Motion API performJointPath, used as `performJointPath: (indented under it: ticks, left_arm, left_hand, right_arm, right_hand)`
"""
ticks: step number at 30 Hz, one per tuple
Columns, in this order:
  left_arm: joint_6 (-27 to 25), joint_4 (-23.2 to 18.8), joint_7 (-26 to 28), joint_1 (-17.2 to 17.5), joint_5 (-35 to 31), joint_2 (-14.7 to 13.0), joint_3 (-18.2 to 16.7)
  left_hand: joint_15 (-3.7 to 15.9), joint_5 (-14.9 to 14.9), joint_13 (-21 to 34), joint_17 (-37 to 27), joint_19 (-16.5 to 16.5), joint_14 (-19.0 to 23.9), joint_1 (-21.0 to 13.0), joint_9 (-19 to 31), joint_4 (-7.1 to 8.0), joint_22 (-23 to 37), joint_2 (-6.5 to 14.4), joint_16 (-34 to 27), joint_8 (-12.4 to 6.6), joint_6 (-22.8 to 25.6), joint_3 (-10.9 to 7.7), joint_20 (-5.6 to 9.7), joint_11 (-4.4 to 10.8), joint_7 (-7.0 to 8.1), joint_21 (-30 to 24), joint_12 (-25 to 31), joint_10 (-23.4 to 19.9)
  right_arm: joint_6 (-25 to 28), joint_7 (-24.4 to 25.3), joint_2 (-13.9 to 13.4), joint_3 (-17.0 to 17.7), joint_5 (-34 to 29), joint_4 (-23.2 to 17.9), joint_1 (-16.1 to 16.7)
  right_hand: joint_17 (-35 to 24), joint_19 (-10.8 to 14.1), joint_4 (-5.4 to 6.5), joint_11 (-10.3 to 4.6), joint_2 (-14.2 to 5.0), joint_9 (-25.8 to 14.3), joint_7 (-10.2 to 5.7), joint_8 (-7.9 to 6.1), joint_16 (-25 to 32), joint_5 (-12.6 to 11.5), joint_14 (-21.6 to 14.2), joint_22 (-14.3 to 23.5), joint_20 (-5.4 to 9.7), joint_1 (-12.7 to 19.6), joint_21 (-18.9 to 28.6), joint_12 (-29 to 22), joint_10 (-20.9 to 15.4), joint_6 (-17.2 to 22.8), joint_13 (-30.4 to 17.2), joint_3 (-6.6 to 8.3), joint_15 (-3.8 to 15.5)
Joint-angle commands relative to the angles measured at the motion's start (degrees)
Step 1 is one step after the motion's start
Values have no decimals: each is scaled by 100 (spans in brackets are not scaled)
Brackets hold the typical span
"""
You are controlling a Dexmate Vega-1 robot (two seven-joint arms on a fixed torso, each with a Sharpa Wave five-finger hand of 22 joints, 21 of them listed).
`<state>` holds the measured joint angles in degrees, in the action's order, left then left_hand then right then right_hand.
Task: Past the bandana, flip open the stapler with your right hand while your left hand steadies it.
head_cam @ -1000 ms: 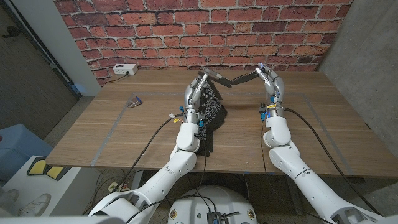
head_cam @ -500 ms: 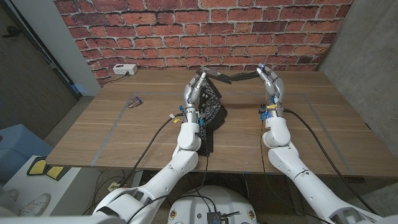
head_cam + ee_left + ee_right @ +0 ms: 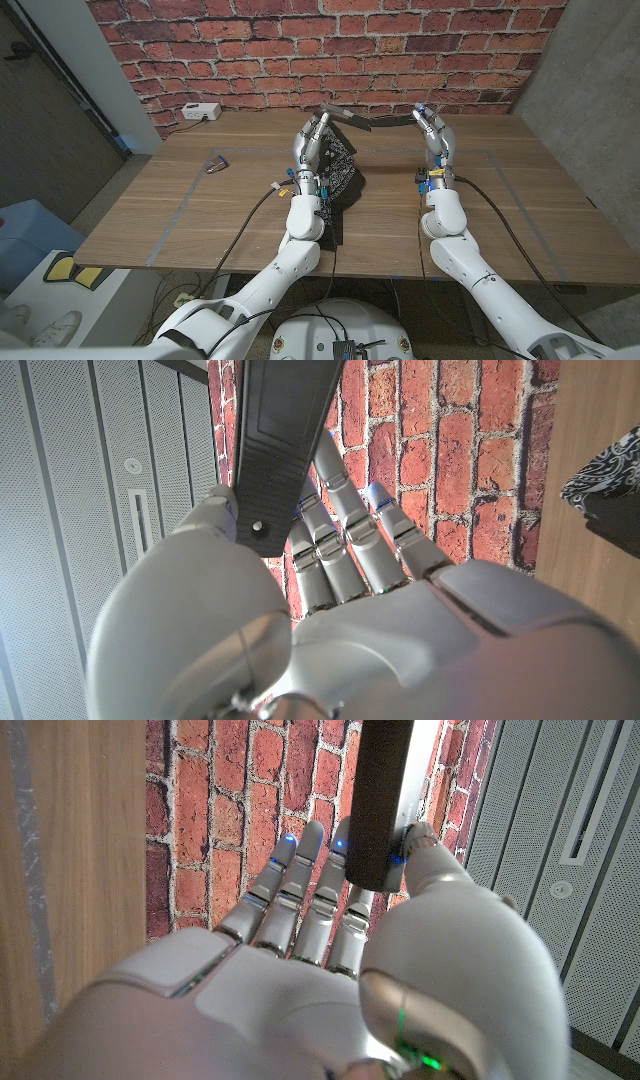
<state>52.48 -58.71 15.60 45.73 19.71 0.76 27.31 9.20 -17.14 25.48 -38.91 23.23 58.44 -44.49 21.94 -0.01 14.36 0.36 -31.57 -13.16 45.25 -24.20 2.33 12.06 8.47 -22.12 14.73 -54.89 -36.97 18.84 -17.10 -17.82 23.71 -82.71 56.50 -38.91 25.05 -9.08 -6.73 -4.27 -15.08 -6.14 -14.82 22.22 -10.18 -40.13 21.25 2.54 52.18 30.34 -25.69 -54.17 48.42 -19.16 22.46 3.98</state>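
Now the stapler (image 3: 368,122) hangs splayed nearly flat above the table's far side, beyond the bandana (image 3: 340,168); left hand (image 3: 312,150) pinches one end, right hand (image 3: 434,140) the other. Flipping looks nearly done; next, probably lowering it.

one stapler (image 3: 366,121), one bandana (image 3: 341,170), two hands

The stapler (image 3: 368,121) I'm working on is dark grey, long and slim, and it is swung open almost flat, its two halves stretched in one shallow line above the far part of the table, past the bandana (image 3: 340,172). One end sits at my left hand (image 3: 313,146), the other at my right hand (image 3: 432,135). The bandana is black with a white pattern, lying crumpled on the wood beside my left wrist.
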Motion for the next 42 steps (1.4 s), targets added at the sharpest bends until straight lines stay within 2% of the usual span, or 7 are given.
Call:
performJointPath:
  ticks: [1, 6, 10, 21, 29, 34, 42]
  left_arm:
    - [315, 321, -31, -188, 74, 199, -62]
    - [400, 454, -172, -243, 214, 230, -84]
    - [415, 417, -211, -211, 271, 199, -122]
    - [187, -28, -341, -47, 406, -58, -189]
    - [317, 61, -620, -90, 712, -60, -254]
    - [54, -190, -340, -32, 175, -299, -253]
    - [239, 175, -845, -220, 618, -257, -208]
  left_hand:
    - [410, -27, 25, -25, 33, -10, -882, 20, 49, 9, 919, -21, -19, 163, -5, 141, 0, 141, -45, -28, -35]
    - [410, -27, 27, -30, 31, -10, -883, 19, 52, 3, 920, -19, -13, 157, -5, 144, -1, 152, -46, -33, -35]
    - [410, -28, 29, -34, 27, -10, -884, 17, 55, -2, 921, -18, -12, 162, -4, 145, 0, 145, -46, -36, -34]
    - [410, -29, 35, -46, 23, -12, -888, 16, 64, -18, 926, -10, -2, 157, -5, 145, 1, 146, -48, -50, -30]
    - [410, -29, 40, -55, 18, -18, -891, 14, 70, -31, 927, 0, 3, 163, -5, 145, 1, 140, -49, -57, -35]
    - [410, -29, 42, -58, 19, -17, -892, 16, 74, -36, 929, 3, 5, 158, -6, 147, 1, 137, -51, -60, -36]
    - [407, -29, 47, -56, 17, -41, -885, 6, 89, -47, 928, 27, 16, 157, -4, 148, -1, 140, -53, -67, -38]
  right_arm:
    - [86, 46, -27, 58, 101, -228, 148]
    - [131, 133, -10, 82, 98, -364, 241]
    - [125, 166, 29, 68, 60, -362, 240]
    - [46, 152, 250, -84, 18, -185, 111]
    - [178, 256, 325, -171, -86, -289, 52]
    - [157, 331, 434, -217, -109, -291, 47]
    - [25, 445, 503, -241, -302, -275, 77]
  right_hand:
    - [-13, -19, 350, -175, -662, -17, 21, 19, -28, -19, -59, 20, 297, 632, 56, -48, -162, 30, 4, 392, 971]
    - [-13, -32, 350, -170, -662, -19, 16, 24, -40, -18, -61, 19, 296, 631, 72, -48, -171, 33, 10, 391, 974]
    - [-15, -34, 348, -171, -662, -20, 14, 29, -45, -17, -67, 18, 295, 632, 84, -51, -170, 32, 4, 390, 975]
    - [-21, -48, 345, -168, -665, -24, 19, 36, -58, -16, -82, 15, 297, 635, 116, -49, -173, 39, 10, 388, 975]
    - [-23, -58, 337, -167, -658, -27, 18, 41, -74, -15, -81, 13, 296, 640, 139, -51, -175, 46, 8, 386, 976]
    - [-27, -65, 335, -168, -662, -28, 17, 45, -81, -15, -84, 11, 297, 642, 153, -48, -170, 45, 10, 387, 976]
    - [-27, -76, 337, -169, -664, -31, 17, 52, -94, -14, -90, 8, 297, 639, 176, -48, -170, 47, 9, 383, 974]
